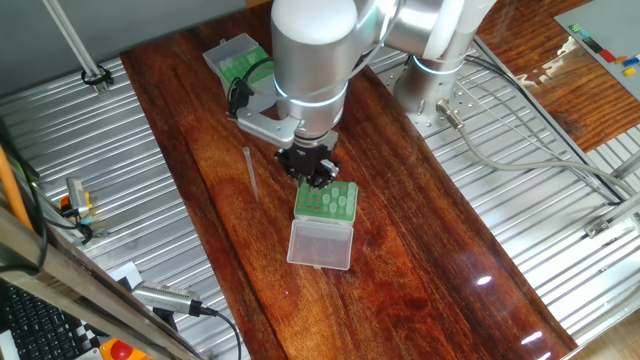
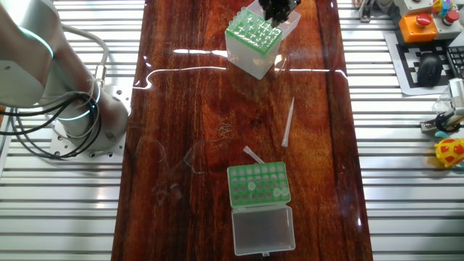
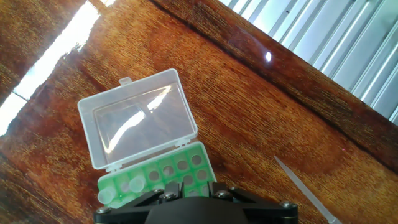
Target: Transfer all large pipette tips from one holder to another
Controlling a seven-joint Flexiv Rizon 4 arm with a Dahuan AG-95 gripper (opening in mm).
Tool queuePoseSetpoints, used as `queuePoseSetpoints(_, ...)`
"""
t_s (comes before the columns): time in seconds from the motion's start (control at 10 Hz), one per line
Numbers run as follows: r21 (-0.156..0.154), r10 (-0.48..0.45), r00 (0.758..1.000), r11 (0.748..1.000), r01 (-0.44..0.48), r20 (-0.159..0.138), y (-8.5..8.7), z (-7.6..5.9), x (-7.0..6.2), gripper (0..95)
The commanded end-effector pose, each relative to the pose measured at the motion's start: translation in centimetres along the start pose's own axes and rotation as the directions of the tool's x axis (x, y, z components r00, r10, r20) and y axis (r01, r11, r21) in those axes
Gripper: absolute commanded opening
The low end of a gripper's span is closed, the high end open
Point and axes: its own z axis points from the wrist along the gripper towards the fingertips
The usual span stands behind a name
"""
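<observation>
**Polished wood, two holders, loose tips**

Dark reddish wood formed the counter (image 1: 420, 260), which was flanked on both sides by ribbed metal decking (image 1: 90, 150). The low green holder (image 1: 326, 203) was placed near one end of the counter, with its clear lid (image 1: 320, 243) folded flat open on the near side. The taller translucent box (image 1: 238, 60) with the green perforated top was set well apart from it, near the middle of the wood.

In one fixed view the pincer (image 1: 314, 178) was seen hanging over the far edge of the taller translucent box. The hand view agreed with this, since the box and its open lid filled the lower left. In the other fixed view, a black part of the pincer (image 2: 279, 9) was seen at the top edge, just behind the taller box (image 2: 254, 35). The pincer was partly spread.

A few pale tips (image 2: 251, 185) were seen standing in holes of the low holder (image 2: 259, 183). One long pipette tip (image 2: 288, 122) was lying loose on the wood between the two holders. A second loose tip (image 2: 253, 154) was lying at an angle just beside the low holder's far edge.
</observation>
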Motion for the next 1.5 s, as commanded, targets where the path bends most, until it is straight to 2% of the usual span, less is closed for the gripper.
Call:
queuePoseSetpoints(0.1, -0.035, -0.095, 0.994, 0.995, 0.096, 0.049, -5.2, 0.0, 4.4, 19.0)
queuePoseSetpoints(0.2, -0.034, -0.091, 0.995, 0.995, 0.093, 0.047, -5.1, -0.2, 4.3, 38.0)
queuePoseSetpoints(1.3, -0.031, -0.078, 0.996, 0.996, 0.08, 0.042, -4.8, -0.6, 4.1, 38.0)
queuePoseSetpoints(1.4, -0.035, -0.076, 0.996, 0.996, 0.078, 0.046, -4.5, -0.7, 3.9, 38.0)
queuePoseSetpoints(1.5, -0.033, -0.065, 0.997, 0.997, 0.066, 0.036, -3.2, -1.2, 3.3, 38.0)
